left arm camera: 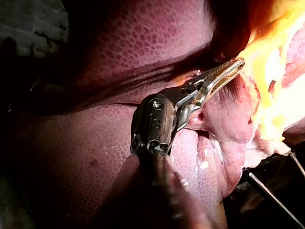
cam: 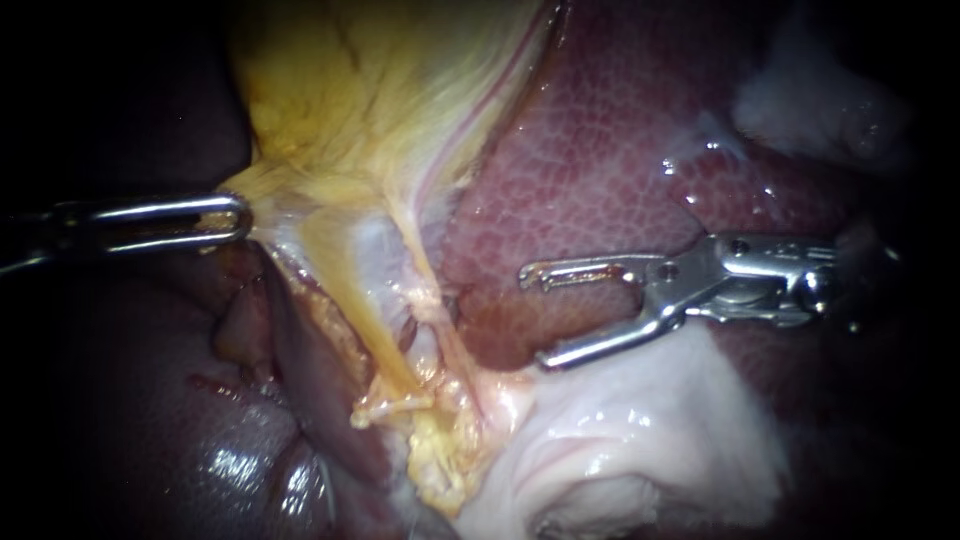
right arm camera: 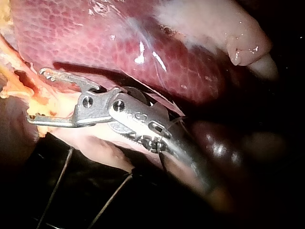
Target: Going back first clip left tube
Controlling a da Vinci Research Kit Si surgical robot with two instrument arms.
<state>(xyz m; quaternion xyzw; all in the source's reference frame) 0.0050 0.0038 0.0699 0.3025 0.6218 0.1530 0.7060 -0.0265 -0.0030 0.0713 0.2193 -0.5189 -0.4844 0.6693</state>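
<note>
Now my right instrument [cam: 532, 316] hangs over the liver [cam: 600, 150], jaws wide apart; my left instrument [cam: 238, 220] has jaws clamped on the gallbladder [cam: 350, 100].

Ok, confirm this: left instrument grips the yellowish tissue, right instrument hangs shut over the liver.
Wrong on one point: the right instrument is open, not shut; the endoscope view shows a wide, empty gap at its tip. The rest stands: it hangs over the liver, and the left instrument grips the yellowish tissue.

Left instrument [cam: 238, 220] and right instrument [cam: 535, 318]: bright polished metal; liver [cam: 600, 170]: wet, glossy, finely mottled; gallbladder [cam: 370, 90]: moist, fibrous
</note>
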